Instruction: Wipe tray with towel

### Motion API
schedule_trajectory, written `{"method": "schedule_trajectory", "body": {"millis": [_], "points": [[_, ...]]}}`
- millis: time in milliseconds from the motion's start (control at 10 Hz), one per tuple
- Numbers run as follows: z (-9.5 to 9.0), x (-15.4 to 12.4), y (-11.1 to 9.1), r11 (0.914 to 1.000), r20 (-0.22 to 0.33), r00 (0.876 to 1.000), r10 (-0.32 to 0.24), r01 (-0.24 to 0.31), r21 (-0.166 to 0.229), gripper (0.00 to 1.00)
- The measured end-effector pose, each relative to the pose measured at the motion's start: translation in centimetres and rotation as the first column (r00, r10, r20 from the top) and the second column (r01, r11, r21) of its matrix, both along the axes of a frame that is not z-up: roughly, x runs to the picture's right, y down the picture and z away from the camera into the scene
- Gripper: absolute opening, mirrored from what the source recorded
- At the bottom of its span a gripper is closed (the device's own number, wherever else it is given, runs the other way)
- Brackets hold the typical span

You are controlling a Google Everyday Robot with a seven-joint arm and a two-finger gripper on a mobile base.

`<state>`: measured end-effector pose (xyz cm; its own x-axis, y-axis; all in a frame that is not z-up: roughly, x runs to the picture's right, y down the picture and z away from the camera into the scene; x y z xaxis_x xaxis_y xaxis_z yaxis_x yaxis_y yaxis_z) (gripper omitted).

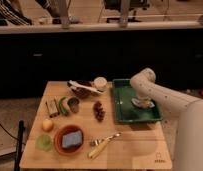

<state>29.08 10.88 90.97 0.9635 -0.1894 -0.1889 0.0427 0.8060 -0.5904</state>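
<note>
one tray; one towel inside | one gripper atop towel; grip state unclear

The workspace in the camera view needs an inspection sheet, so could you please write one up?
Surface: wooden table, bare at its front right.
Job's things: green tray at the right rear; pale towel lies in it under the arm's end.
Clutter: dark bowl with utensil, white cup, grapes, metal cup, yellow fruit, green disc, red bowl with blue sponge, fork.
Grippers: gripper down in the tray at the towel.
Cables: dark cable on the floor, left.
Surroundings: dark counter behind; person at upper left.
</note>
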Motion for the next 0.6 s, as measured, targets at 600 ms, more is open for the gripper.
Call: {"method": "schedule_trajectory", "body": {"millis": [600], "points": [[-1.2,-5.5,2.4,0.9963,0.176,0.982,-0.073,0.080,-0.032,0.00]]}}
